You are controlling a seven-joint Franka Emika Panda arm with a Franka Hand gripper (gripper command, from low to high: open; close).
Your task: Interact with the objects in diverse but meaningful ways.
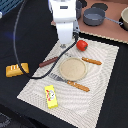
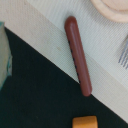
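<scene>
A: What does the exterior view show that the wrist view lacks?

B: The white arm (image 1: 65, 22) above a pale placemat (image 1: 105, 75), with a red tomato (image 1: 82, 45) near the mat's far edge, a tan plate (image 1: 73, 69), a yellow block (image 1: 51, 97) and a bread loaf (image 1: 16, 69) on the black cloth.

A: And the gripper?

B: Hidden in both views; I cannot tell whether its fingers are spread or closed.

A: The sausage?

B: The wrist view shows the sausage (image 2: 78, 55), dark reddish-brown and slim, lying along the mat's edge.

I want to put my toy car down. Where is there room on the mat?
Bare mat lies between the plate and the exterior view's right edge, and between the yellow block and fork. It's crowded around the plate: sausage, tomato, cutlery.
</scene>
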